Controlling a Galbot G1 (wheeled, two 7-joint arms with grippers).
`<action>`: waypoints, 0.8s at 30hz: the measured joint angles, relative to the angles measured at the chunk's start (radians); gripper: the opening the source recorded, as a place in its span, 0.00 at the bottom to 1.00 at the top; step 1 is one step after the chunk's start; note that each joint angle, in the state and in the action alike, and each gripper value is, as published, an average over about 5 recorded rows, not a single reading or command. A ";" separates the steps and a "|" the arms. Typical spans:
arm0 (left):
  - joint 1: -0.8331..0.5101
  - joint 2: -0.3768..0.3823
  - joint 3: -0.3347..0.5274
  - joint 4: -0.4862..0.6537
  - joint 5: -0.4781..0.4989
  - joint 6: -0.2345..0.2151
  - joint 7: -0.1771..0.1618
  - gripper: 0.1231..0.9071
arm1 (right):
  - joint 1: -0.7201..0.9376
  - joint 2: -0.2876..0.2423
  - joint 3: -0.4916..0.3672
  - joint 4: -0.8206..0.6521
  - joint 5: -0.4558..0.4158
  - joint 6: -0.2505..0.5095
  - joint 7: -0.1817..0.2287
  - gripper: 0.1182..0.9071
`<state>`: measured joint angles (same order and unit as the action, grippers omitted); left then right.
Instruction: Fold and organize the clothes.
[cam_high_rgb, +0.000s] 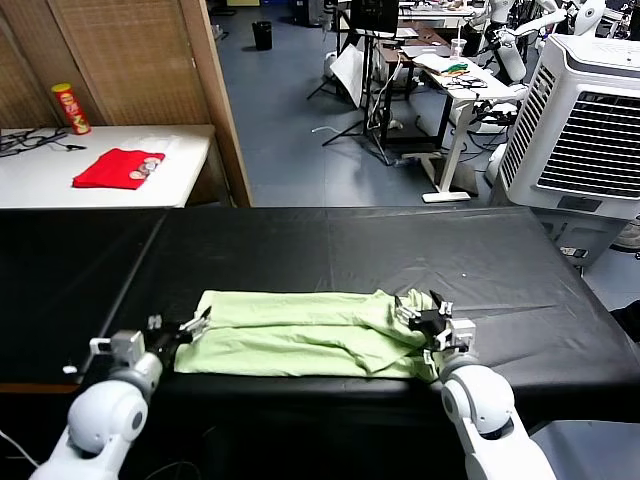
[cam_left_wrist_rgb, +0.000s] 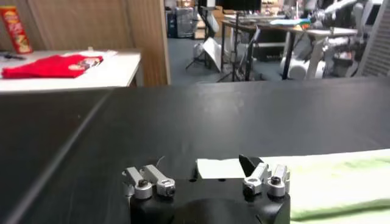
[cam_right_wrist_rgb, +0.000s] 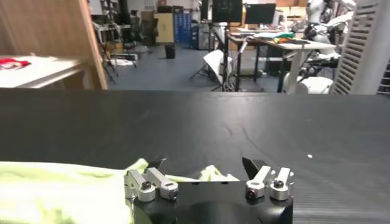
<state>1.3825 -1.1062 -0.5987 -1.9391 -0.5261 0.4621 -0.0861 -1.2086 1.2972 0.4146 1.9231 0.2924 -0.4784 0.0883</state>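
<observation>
Because the pale light-green short-sleeved shirt of soft fabric (cam_high_rgb: 300, 335) lies in a long folded band between my two tools, I judge it light, limp and apt to sag, so I would pinch through all layers at each end. My left tool (cam_high_rgb: 185, 332) and right tool (cam_high_rgb: 428, 322) stand spread, gripping nothing, each at one end on the black-covered bench (cam_high_rgb: 330, 250).

Head view high, looking down, wrist views low, close, sharing black table (cam_high_rgb: 330, 240)
</observation>
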 joint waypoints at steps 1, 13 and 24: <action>0.010 -0.008 -0.002 0.002 0.000 -0.003 0.000 0.86 | -0.002 -0.001 0.000 0.006 0.001 0.000 0.000 0.86; 0.035 -0.068 0.006 0.020 0.006 -0.017 0.021 0.57 | -0.033 -0.009 0.007 0.055 0.001 -0.001 -0.002 0.86; 0.029 -0.072 0.016 0.012 0.041 0.010 0.024 0.05 | -0.049 -0.011 0.011 0.074 -0.003 0.006 -0.010 0.86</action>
<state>1.4113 -1.1784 -0.5827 -1.9275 -0.4850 0.4718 -0.0625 -1.2580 1.2865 0.4261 1.9970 0.2893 -0.4723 0.0780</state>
